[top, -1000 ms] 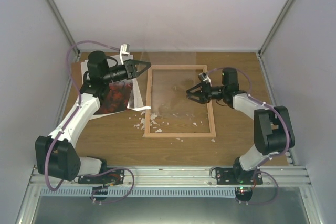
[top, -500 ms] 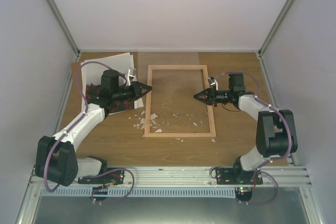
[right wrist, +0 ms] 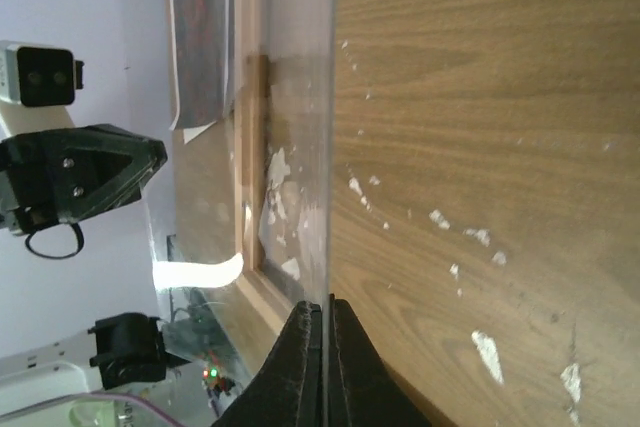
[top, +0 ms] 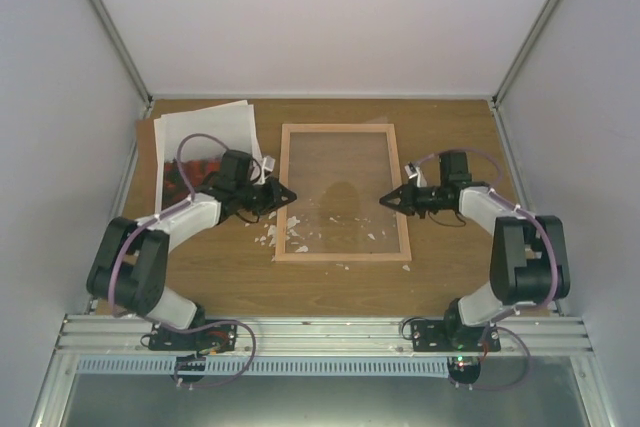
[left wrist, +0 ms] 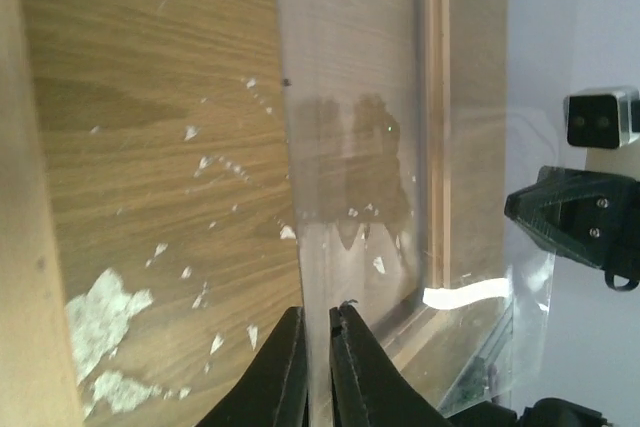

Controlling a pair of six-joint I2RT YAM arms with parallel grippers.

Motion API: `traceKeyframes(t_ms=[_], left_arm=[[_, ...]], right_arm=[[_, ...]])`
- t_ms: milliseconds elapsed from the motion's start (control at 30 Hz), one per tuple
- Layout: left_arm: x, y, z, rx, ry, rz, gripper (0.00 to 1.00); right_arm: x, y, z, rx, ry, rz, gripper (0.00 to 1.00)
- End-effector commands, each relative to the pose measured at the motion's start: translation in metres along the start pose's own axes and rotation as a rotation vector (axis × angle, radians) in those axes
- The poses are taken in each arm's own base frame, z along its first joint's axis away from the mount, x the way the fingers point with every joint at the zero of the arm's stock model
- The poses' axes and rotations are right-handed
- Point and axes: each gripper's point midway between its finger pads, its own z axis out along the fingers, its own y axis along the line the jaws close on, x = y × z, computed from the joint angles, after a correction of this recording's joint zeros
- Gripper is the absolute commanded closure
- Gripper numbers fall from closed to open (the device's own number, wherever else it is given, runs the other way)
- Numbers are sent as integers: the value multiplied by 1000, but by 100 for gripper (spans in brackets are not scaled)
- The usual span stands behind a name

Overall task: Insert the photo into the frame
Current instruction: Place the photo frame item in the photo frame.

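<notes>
The frame [top: 340,256] of light wood lies flat in the middle of the table. A clear pane [top: 340,172] spans it, held at both side edges. My left gripper [top: 289,195] is shut on the pane's left edge, and in the left wrist view the left gripper [left wrist: 318,319] pinches the translucent sheet beside the frame rail [left wrist: 437,97]. My right gripper [top: 384,199] is shut on the right edge, and in the right wrist view the right gripper [right wrist: 322,309] has its jaws tight on the thin pane. The photo [top: 205,129] lies at the back left, its red image partly under my left arm.
A brown backing board [top: 147,142] lies under the photo. Small white scraps [top: 272,233] are scattered by the frame's near left corner and inside it. Pale walls close in the table on three sides.
Both grippers have dropped towards the near side to the frame's side rails. The right jaws have shut. The pane, earlier raised towards the back, now sits over the frame.
</notes>
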Motion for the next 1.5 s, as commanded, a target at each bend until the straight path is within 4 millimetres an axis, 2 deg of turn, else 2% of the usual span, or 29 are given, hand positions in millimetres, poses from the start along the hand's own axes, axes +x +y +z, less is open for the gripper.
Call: traceKeyframes(t_ms=[0,167,367,700,900,1133,1267,1467], left_arm=[[-25,-34,14,50,-38,146,91],[-40,-32,29,18,-27,177,95],[-50,-10,42,-41,-13,189,99],[-58,15,53,-91,-5,170,97],[-58,15,54,-85,2,167,97],[-57,5,47,-64,-1,168,97],[-54,7,45,-68,1,166,98],[-52,8,43,-71,2,161,98]], right_arm=[[-19,-4,8,39,5,-40,99],[-42,-18,20,94,36,-34,99],[-57,-34,34,137,73,-48,99],[-53,-38,44,125,89,-72,99],[-48,-37,43,109,102,-67,99],[-52,-19,29,94,93,-82,99],[-45,-23,26,103,93,-74,99],[-45,-28,24,105,93,-62,99]])
